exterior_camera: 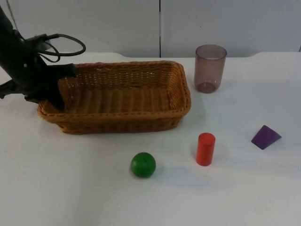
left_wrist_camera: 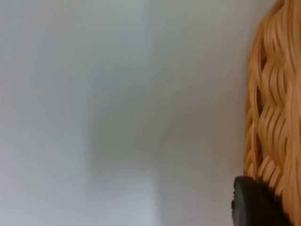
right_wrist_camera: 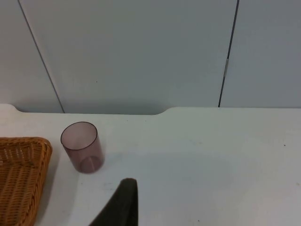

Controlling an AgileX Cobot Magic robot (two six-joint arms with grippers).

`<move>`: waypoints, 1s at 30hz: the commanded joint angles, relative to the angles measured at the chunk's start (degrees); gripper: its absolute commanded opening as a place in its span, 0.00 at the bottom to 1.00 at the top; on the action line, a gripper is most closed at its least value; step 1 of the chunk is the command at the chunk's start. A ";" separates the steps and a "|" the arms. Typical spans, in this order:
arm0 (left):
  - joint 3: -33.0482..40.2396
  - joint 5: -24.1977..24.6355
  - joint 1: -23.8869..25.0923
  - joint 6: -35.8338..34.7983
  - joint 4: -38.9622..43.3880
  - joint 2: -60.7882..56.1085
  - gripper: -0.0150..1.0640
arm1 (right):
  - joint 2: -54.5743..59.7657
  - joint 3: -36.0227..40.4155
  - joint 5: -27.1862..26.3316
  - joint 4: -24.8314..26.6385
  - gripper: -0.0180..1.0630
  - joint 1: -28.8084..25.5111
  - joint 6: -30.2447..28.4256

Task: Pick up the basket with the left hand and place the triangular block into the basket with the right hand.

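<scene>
A rectangular basket (exterior_camera: 122, 96) of woven tan wicker sits on the smooth white tabletop (exterior_camera: 70, 188), its ribbed weave also plain in the left wrist view (left_wrist_camera: 275, 108). The left gripper (exterior_camera: 59, 89) is at the basket's left short end, one finger reaching down inside the wall and the other outside it — the fingers straddle the rim, but I cannot tell whether they are pressed onto it. The black left arm slants in from the upper left corner of the top view.

The triangular block (exterior_camera: 265, 137) — matte purple, pyramid-shaped — lies well apart from the basket, toward the right edge of the tabletop. Left of it stands a red cylinder (exterior_camera: 205, 149), upright, and further left a glossy green ball (exterior_camera: 143, 165), both in front of the basket. A translucent smoky-purple cup (exterior_camera: 209, 68) stands just beside the basket's right end, near the grey partition wall (exterior_camera: 225, 23).

The right gripper (right_wrist_camera: 123, 205) hangs above the tabletop, looking toward the cup (right_wrist_camera: 82, 147); I cannot tell how its fingers are set.
</scene>
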 commanded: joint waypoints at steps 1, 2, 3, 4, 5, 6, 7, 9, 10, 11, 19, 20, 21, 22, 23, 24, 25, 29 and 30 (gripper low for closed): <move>-0.16 2.57 -0.34 -0.30 -2.63 -0.62 0.01 | -0.14 -0.34 -0.25 -0.58 0.99 0.20 -0.04; -0.16 3.42 -0.34 -0.30 -3.41 -1.16 0.01 | -0.14 -0.34 -0.25 -0.58 0.99 0.20 -0.04; -0.16 4.17 -0.34 -0.30 -4.18 -1.73 0.01 | -0.14 -0.34 -0.25 -0.58 0.99 0.20 -0.04; -0.16 5.08 -0.34 -0.30 -4.93 -2.34 0.01 | -0.14 -0.34 -0.25 -0.58 0.99 0.20 -0.04; -0.16 5.08 -0.34 -0.30 -4.93 -2.34 0.01 | -0.14 -0.34 -0.25 -0.58 0.99 0.20 -0.04; -0.16 5.85 -0.34 -0.30 -5.34 -3.15 0.01 | -0.14 -0.34 -0.25 -0.58 0.99 0.20 -0.04; -0.06 6.82 -0.34 -0.30 -5.49 -4.13 0.01 | -0.14 -0.34 -0.25 -0.58 0.99 0.20 -0.04; -0.06 8.50 -0.34 -0.57 -5.74 -6.40 0.01 | -0.14 -0.34 -0.25 -0.58 0.99 0.20 -0.04; 0.04 8.83 -0.34 -0.89 -5.93 -7.81 0.01 | -0.14 -0.34 -0.25 -0.58 0.99 0.20 -0.04; 0.04 8.83 -0.34 -0.89 -5.93 -7.81 0.01 | -0.14 -0.34 -0.25 -0.58 0.99 0.20 -0.04; 6.27 9.46 -0.34 -1.94 -10.02 -20.00 0.01 | -0.14 -0.34 -0.60 -0.58 0.99 0.20 -0.04; 6.79 9.90 -0.34 -1.94 -11.45 -21.14 0.01 | -0.14 -0.34 -0.60 -0.58 0.99 0.20 -0.04; 7.19 10.71 -0.34 -2.08 -12.45 -22.46 0.01 | -0.14 -0.34 -0.60 -0.58 0.99 0.20 -0.04; 7.19 10.71 -0.34 -2.08 -12.45 -22.46 0.01 | -0.14 -0.34 -0.60 -0.58 0.99 0.20 -0.04; 7.21 11.63 -0.34 -2.45 -13.13 -23.62 0.01 | -0.14 -0.34 -0.40 -0.58 0.99 0.20 -0.04; 7.21 12.83 -0.34 -3.25 -13.78 -24.68 0.01 | -0.14 -0.34 -0.28 -0.58 0.99 0.20 -0.23; 7.21 13.74 -0.34 -4.37 -14.04 -25.56 0.01 | -0.14 -0.34 -0.05 -0.58 0.99 0.20 -0.85; 7.21 14.21 -0.34 -8.27 -13.18 -28.10 0.01 | -0.14 -0.34 1.58 -0.58 0.99 0.20 -3.04; 7.21 14.34 -0.34 -9.64 -12.84 -28.50 0.01 | -0.14 -0.34 2.22 -0.58 0.99 0.20 -3.63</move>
